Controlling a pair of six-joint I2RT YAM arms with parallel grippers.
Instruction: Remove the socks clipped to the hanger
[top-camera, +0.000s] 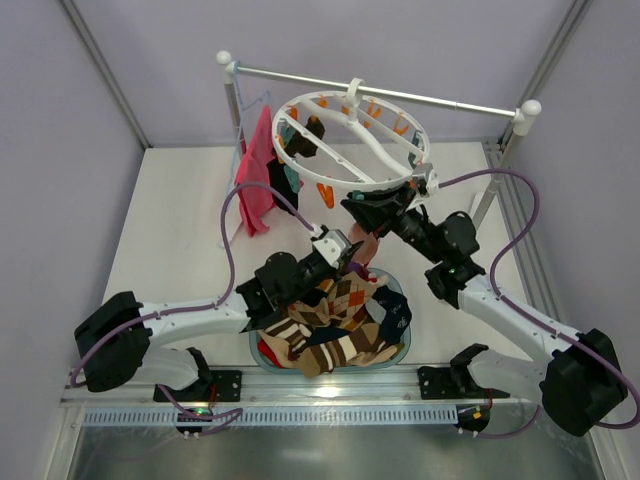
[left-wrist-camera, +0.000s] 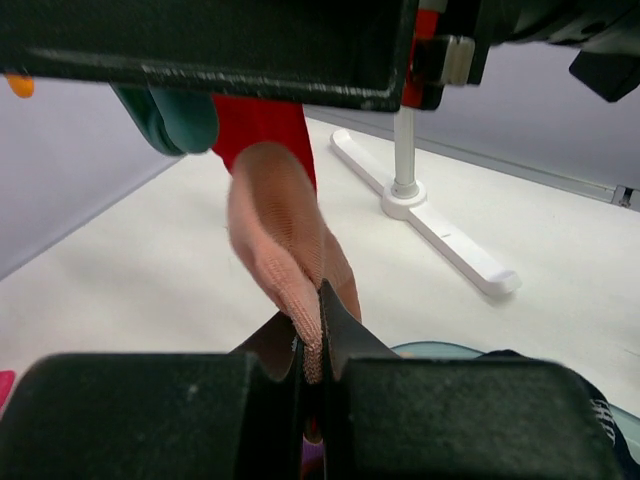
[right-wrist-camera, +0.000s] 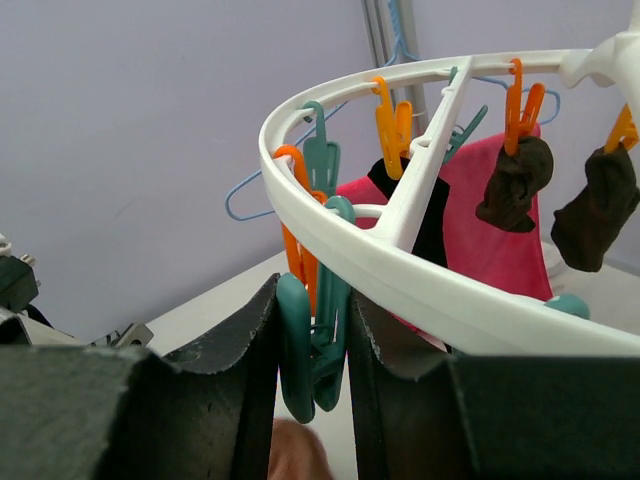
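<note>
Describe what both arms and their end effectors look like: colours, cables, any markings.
The left arm and right arm have white links, black joint housings and a looping purple cable. The left end effector and right end effector each have two matte black fingers. No readable markings.

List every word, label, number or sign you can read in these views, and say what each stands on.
None: no view shows a readable word, number or sign.
The hanger, the teal clip gripped by the right hand and the sock pinched by the left hand: all plain, no print.
The slotted strip at the table's near edge: slots only, no figures.
</note>
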